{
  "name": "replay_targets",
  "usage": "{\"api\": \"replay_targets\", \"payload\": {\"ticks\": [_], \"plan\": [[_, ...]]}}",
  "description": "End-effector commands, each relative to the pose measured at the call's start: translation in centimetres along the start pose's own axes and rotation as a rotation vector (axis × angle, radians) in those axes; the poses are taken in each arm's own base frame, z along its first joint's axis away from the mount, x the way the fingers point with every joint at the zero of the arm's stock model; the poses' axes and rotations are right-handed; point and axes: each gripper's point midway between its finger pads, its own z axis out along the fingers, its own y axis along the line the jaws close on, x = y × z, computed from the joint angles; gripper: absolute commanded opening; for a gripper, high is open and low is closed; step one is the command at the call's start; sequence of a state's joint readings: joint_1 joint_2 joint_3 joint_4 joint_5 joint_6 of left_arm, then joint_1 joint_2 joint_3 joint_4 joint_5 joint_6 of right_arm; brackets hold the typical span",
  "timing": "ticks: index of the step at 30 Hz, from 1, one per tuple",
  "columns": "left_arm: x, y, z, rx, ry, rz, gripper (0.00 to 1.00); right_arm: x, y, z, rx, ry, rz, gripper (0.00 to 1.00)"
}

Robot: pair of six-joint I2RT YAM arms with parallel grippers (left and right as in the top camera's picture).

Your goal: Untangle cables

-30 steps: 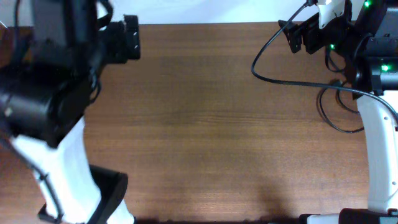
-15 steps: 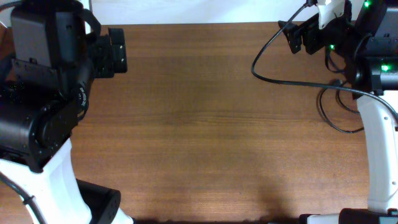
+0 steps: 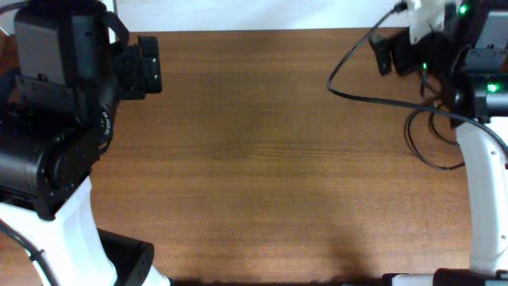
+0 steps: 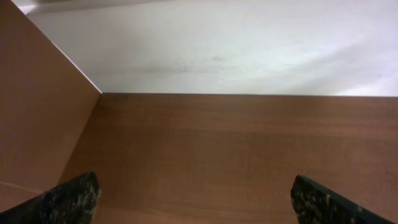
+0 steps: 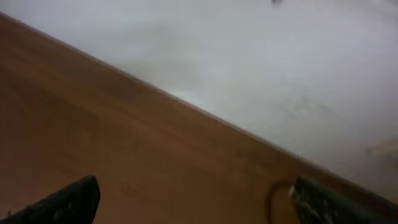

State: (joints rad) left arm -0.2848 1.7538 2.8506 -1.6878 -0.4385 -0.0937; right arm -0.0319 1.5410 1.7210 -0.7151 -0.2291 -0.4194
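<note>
Thin loose cables show in the overhead view; they are on the table's right part. My left gripper point(image 3: 149, 67) is at the table's far left corner, and its wrist view shows it point(image 4: 194, 202) open and empty over bare wood, fingertips point(image 4: 69, 198) wide apart. My right gripper point(image 3: 386, 54) is at the far right edge, and it point(image 5: 196, 202) is also open and empty over bare wood.
The brown wooden table point(image 3: 262, 159) ends at a white wall along the far side. Thin loose black cables loop over the table's right part. A thin dark curve point(image 5: 272, 198) shows beside the right fingertip.
The left arm swung back to the left and then stopped. The right gripper has shifted a little to the right, its wire following.
</note>
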Motion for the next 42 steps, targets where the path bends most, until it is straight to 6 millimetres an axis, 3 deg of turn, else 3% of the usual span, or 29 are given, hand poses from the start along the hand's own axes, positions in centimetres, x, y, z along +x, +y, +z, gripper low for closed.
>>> {"api": "replay_targets", "payload": {"ticks": [1,3,5,9,13,20,23,29,41,42], "plan": [[0.0,0.4,-0.3,-0.013,-0.006,0.011,0.99,-0.6,-1.0,-5.1,0.135,-0.047,-0.012,0.99],[0.0,0.4,-0.3,-0.013,-0.006,0.011,0.99,0.4,-0.2,-7.3,0.192,-0.154,-0.033,0.99],[0.0,0.4,-0.3,-0.013,-0.006,0.011,0.99,2.0,0.7,-8.1,0.249,-0.284,-0.058,0.99],[0.0,0.4,-0.3,-0.013,-0.006,0.011,0.99,9.2,4.8,-11.3,0.367,-0.559,-0.111,0.99],[0.0,0.4,-0.3,-0.013,-0.006,0.011,0.99,14.2,7.0,-11.3,0.369,-0.563,-0.111,0.99],[0.0,0.4,-0.3,-0.013,-0.006,0.011,0.99,18.7,9.2,-11.5,0.395,-0.632,-0.125,0.99],[0.0,0.4,-0.3,-0.013,-0.006,0.011,0.99,19.3,9.4,-11.5,0.399,-0.643,-0.125,0.99],[0.0,0.4,-0.3,-0.013,-0.006,0.011,0.99,25.4,10.7,-7.8,0.304,-0.367,-0.066,0.99],[0.0,0.4,-0.3,-0.018,-0.006,0.014,0.99,25.5,10.6,-7.8,0.309,-0.364,-0.065,0.99],[0.0,-0.3,-0.2,0.025,-0.003,0.014,0.99,25.5,10.6,-7.8,0.308,-0.365,-0.066,0.99]]}}
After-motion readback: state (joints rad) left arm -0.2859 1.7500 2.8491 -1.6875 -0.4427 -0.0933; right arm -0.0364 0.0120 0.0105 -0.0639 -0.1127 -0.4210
